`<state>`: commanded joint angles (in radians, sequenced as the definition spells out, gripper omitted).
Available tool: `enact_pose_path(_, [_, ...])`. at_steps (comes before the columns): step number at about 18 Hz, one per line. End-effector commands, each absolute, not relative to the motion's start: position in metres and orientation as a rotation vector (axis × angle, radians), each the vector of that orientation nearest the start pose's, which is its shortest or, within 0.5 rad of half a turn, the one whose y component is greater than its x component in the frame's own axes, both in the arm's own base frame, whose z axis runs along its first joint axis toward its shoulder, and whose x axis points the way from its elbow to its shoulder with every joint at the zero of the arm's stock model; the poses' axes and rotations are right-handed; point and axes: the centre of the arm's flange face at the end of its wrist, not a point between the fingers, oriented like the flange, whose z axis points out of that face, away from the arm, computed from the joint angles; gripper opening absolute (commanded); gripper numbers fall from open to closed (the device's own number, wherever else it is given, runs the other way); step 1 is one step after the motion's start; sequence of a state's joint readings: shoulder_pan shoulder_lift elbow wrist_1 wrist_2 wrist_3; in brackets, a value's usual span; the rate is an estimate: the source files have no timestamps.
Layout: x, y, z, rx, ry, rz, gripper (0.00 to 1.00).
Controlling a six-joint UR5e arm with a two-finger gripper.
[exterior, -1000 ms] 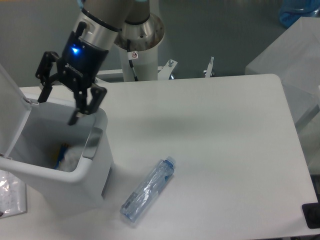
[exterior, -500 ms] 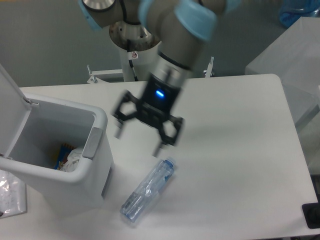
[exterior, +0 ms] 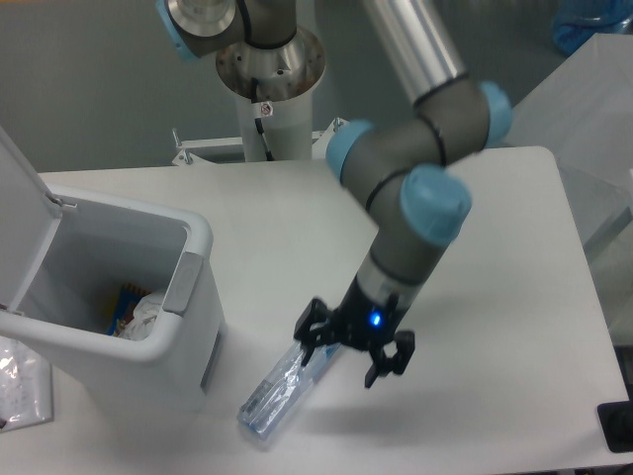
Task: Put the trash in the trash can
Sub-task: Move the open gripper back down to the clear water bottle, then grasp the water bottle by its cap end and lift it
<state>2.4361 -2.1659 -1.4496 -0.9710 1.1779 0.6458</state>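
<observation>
A crushed clear bluish plastic bottle (exterior: 274, 392) lies on the white table to the right of the trash can. My gripper (exterior: 339, 363) hangs open well above the table near the bottle's cap end and hides that end. The trash can (exterior: 188, 327) is a boxy white bin at the left with its flip lid (exterior: 20, 218) raised. Inside it lies a crumpled clear wrapper (exterior: 146, 309) beside a blue and yellow scrap.
The robot's base column (exterior: 267, 79) stands behind the table's far edge. A clear plastic bag (exterior: 20, 381) lies at the front left corner beside the bin. A dark object (exterior: 618, 424) sits at the table's right front corner.
The gripper has swung from above the bin's rim across to the right and down, and is still moving, well above the table near the bottle's cap end. The bottle has not moved.
</observation>
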Motion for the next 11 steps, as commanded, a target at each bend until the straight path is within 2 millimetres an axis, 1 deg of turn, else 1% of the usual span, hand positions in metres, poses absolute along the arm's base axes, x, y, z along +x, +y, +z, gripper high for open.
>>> enact_pose_path(2, [-0.401,0.598,0.239,-2.807,-0.227,-0.275,1.00])
enact_pose_path(4, [-0.383,0.608,0.229,-2.839,-0.192,-0.289,1.00])
enact_pose_path(7, [-0.364,0.619,0.224,-2.852,-0.152,-0.307,1.00])
enact_pose_path(9, [-0.359,0.628,0.217,-2.855,-0.133,-0.312,1.00])
enact_pose_path(11, [-0.364,0.635,0.210,-2.858,-0.130,-0.314,1.00])
